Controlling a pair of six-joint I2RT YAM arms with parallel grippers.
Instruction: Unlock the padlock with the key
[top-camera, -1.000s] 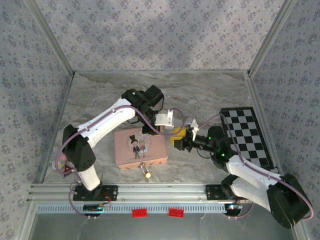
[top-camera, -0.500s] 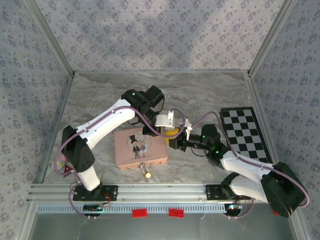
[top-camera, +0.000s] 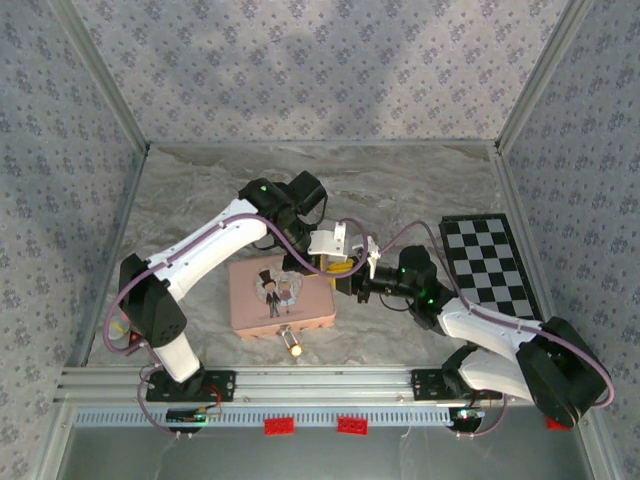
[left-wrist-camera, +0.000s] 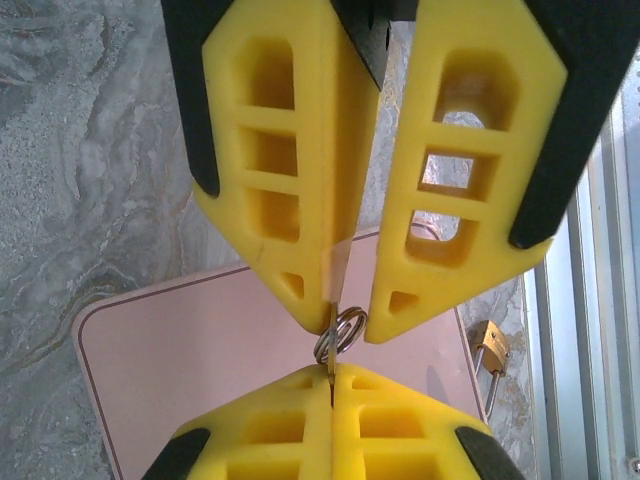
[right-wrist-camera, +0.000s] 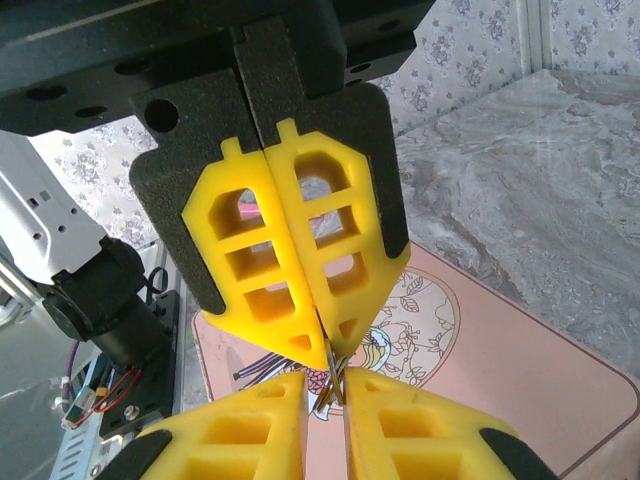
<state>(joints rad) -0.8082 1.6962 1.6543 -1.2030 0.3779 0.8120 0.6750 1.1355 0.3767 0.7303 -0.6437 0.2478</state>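
Note:
Above the pink box (top-camera: 262, 312) my two grippers meet tip to tip. My left gripper (left-wrist-camera: 332, 368) is shut on the thin blade of the key (left-wrist-camera: 340, 335), whose wire ring sticks out past its fingertips. My right gripper (right-wrist-camera: 327, 375) faces it, jaws drawn in to a narrow gap with the key's ring (right-wrist-camera: 333, 365) loose between them. In the top view the left gripper (top-camera: 317, 268) and the right gripper (top-camera: 353, 282) touch over the box's right edge. The brass padlock (top-camera: 293, 346) lies on the table just in front of the box, also seen as the padlock (left-wrist-camera: 490, 345), apart from both grippers.
A checkerboard mat (top-camera: 495, 265) lies on the right behind my right arm. An aluminium rail (top-camera: 320, 381) runs along the near edge. Patterned walls close the table on the left, right and back. The pink box (right-wrist-camera: 520, 370) lies right under the grippers.
My right gripper has moved left up to the left gripper's tips and its jaws have narrowed round the key's ring. The left gripper stayed shut on the key, nearly still.

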